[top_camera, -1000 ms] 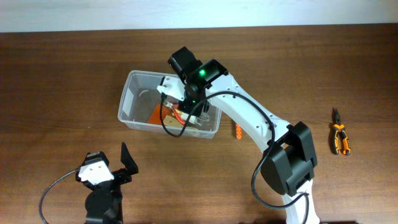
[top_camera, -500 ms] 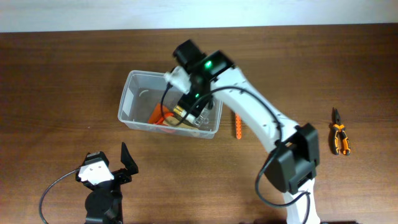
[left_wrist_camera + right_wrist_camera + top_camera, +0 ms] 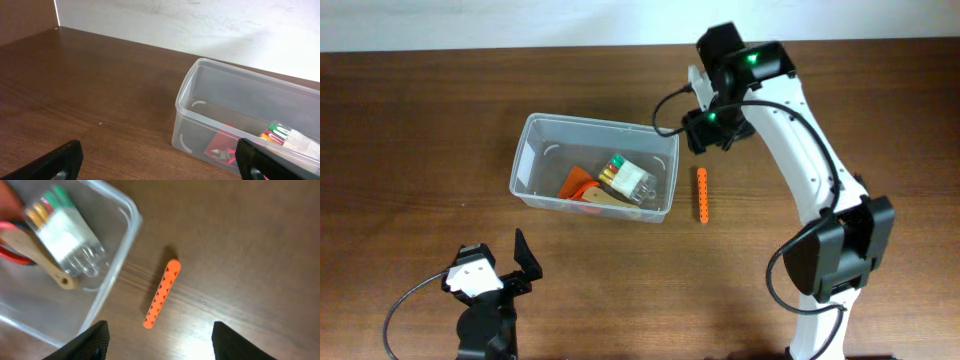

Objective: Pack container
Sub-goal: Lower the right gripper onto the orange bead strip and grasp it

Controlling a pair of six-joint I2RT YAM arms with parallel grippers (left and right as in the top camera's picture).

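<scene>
Right wrist view has my right pincer spread wide with nothing between its fingers, hanging above the desk. Just beneath it an orange perforated strip lies flat on the wood, beside the right wall of the container but apart from it. From overhead, this pincer sits off the container's far right corner, outside the rim. The clear container stands upright, lidless, around the middle of the desk. Inside it, toward its right end, a small clear box of coloured pieces rests on a tan handle, with something orange to their left that I cannot make out. My left pincer is also spread and empty, low at the near left, facing the container's left end from well back. Orange-handled pliers lie alone at the far right of the desk.
</scene>
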